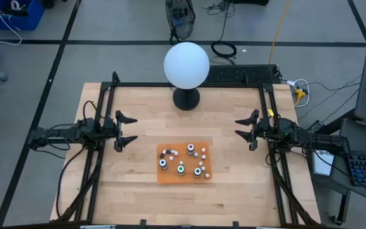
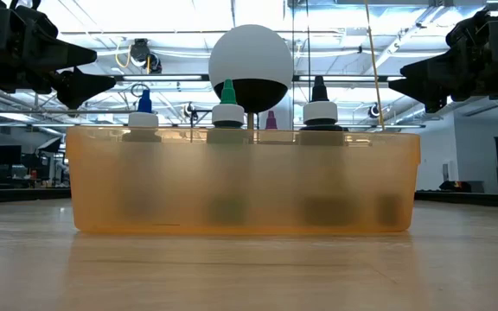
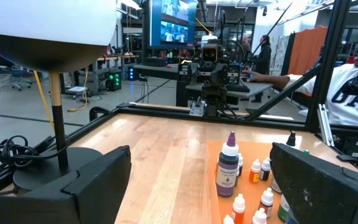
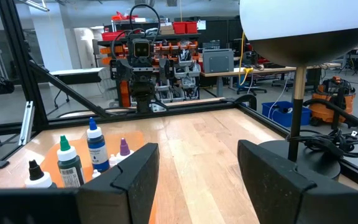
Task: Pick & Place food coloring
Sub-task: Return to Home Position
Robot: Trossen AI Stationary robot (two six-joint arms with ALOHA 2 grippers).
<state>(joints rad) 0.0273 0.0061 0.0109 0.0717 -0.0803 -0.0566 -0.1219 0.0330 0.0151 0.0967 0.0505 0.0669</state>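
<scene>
Most of the food coloring bottles [image 1: 182, 160] stand upright on their bases in an orange tray [image 1: 170, 177] at the table's middle, toward the near edge. Some are taller, with blue [image 2: 144, 102], green [image 2: 228, 91], black [image 2: 319, 89] and purple [image 3: 229, 167] tips, and several are tiny and white-capped [image 3: 238, 205]. My left gripper [image 1: 127, 129] hovers open above the table, left of the tray. My right gripper [image 1: 243, 129] hovers open to the tray's right. Each wrist view shows the bottles ahead of the open fingers [image 3: 199, 163] [image 4: 197, 157].
A big white globe lamp [image 1: 186, 65] on a black base [image 1: 186, 99] stands at the table's far middle, its cable [image 3: 5, 152] lying beside the base. A black frame [image 1: 107, 95] rims the table. Bare wood lies between each gripper and the tray. A person [image 3: 347, 81] sits beyond the right edge.
</scene>
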